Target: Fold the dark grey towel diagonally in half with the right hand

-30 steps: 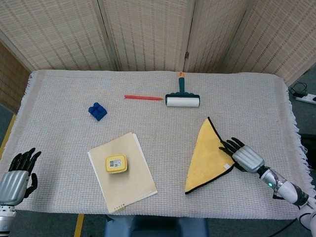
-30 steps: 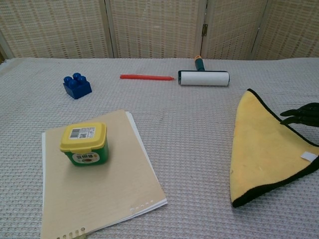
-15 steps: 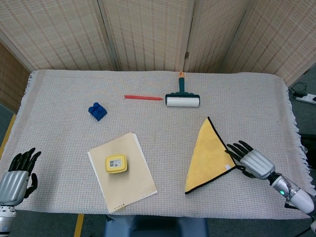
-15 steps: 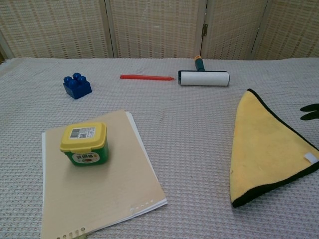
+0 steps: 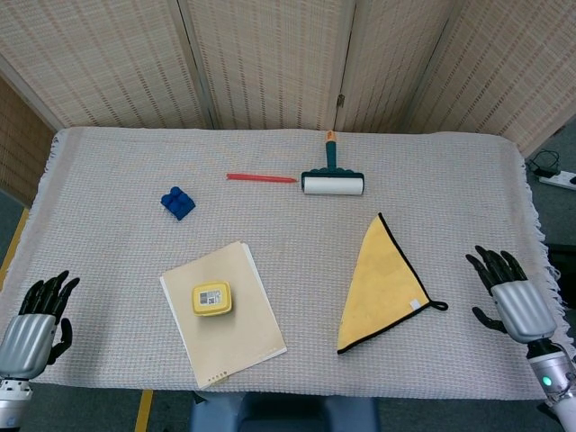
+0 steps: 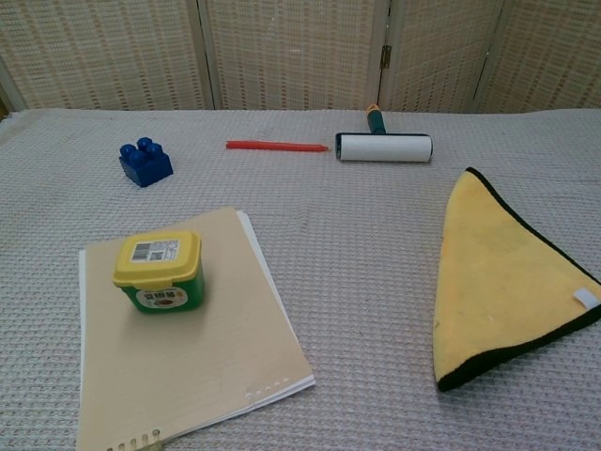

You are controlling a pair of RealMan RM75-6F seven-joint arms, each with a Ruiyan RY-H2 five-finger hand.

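— Towel (image 5: 382, 286) first: we see it folded into a triangle on the right part of the tabletop (image 5: 450, 189), yellow face up with a dark edge, one point aimed at the far side and a small loop at its right corner.

— We agree, and in the chest view a white tag shows at that right corner. Where do we put the right robot hand (image 5: 509, 292)?

— We find it near the right edge, apart from the towel, fingers spread and holding nothing. The chest view does not show it.

— And the left robot hand (image 5: 38, 322)?

— We see it at the near left corner, fingers loosely apart and nothing in it.

— For the rest, we note a paper pad (image 5: 225, 313) near the front, left of the towel, with a yellow-lidded tub (image 5: 211, 299) standing on it.

— We also have a blue brick (image 5: 177, 202) further back on the left, a red pen (image 5: 261, 178) lying flat, and a lint roller (image 5: 332, 178) just beside the pen's right tip, handle pointing to the far side.
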